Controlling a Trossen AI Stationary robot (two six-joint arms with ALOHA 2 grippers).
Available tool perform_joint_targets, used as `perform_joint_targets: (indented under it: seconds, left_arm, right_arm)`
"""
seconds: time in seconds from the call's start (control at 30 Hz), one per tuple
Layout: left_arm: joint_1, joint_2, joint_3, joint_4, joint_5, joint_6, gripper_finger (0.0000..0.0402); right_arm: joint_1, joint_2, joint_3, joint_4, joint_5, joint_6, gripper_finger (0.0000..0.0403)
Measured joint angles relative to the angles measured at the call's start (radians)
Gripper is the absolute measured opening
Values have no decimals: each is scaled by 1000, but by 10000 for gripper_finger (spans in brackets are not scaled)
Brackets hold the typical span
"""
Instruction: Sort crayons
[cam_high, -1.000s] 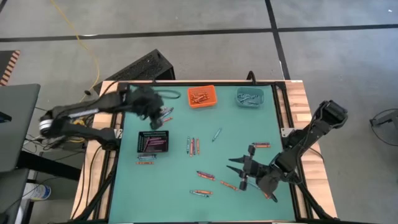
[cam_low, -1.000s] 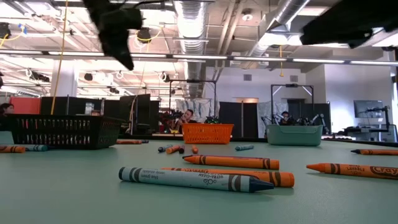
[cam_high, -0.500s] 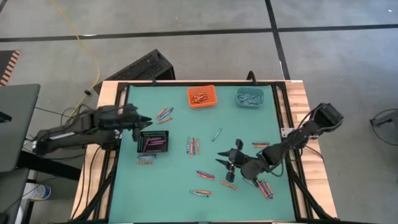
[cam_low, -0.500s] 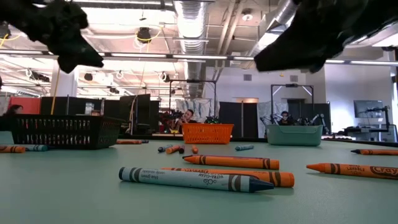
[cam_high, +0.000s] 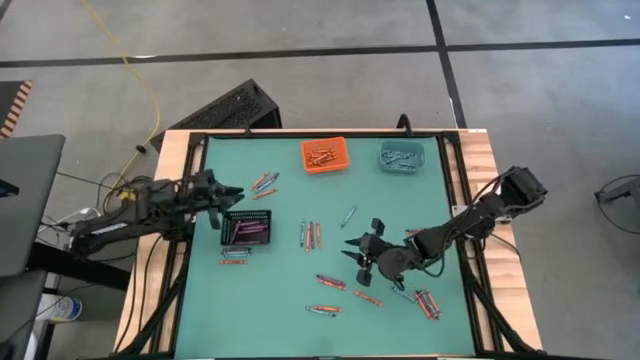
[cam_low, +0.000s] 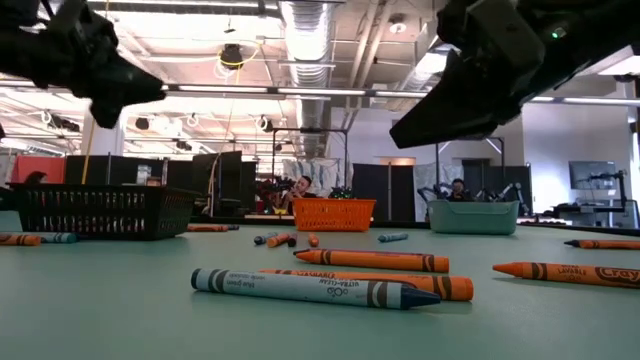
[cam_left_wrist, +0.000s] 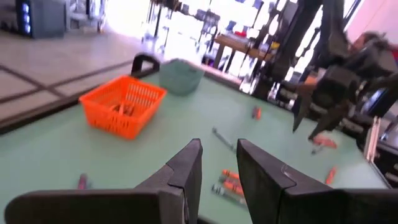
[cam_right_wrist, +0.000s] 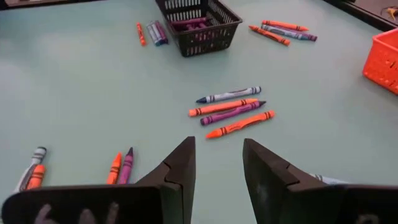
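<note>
Crayons are seen partly binned, many scattered across the bench, as the right gripper and left gripper are held empty, fingers narrowly parted.

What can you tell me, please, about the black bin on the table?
The black bin is a small rectangular basket of dark mesh, plastic by its look. It stands upright on the green table, at its left side, holding purple-pink crayons. A few loose crayons lie just beyond it. The left gripper hovers above its far left corner, not touching.
</note>
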Motion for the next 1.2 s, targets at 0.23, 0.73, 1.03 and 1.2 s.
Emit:
perform_joint_targets:
  seconds: [0.23,0.73,1.03,1.2]
  left_arm:
    - [0,-3,-146,275,17,74,89]
    - [0,-1,-172,387,94,243,89]
    - [1,-1,-172,358,29,159,89]
    - [1,-2,-172,367,25,132,89]
  right_arm:
    - [-51,0,0,-2,-15,-126,128]
    - [-383,-5,1,-84,-595,-679,128]
    - [-556,-6,46,-152,-718,-876,128]
    - [-587,-6,60,-194,-749,-816,128]
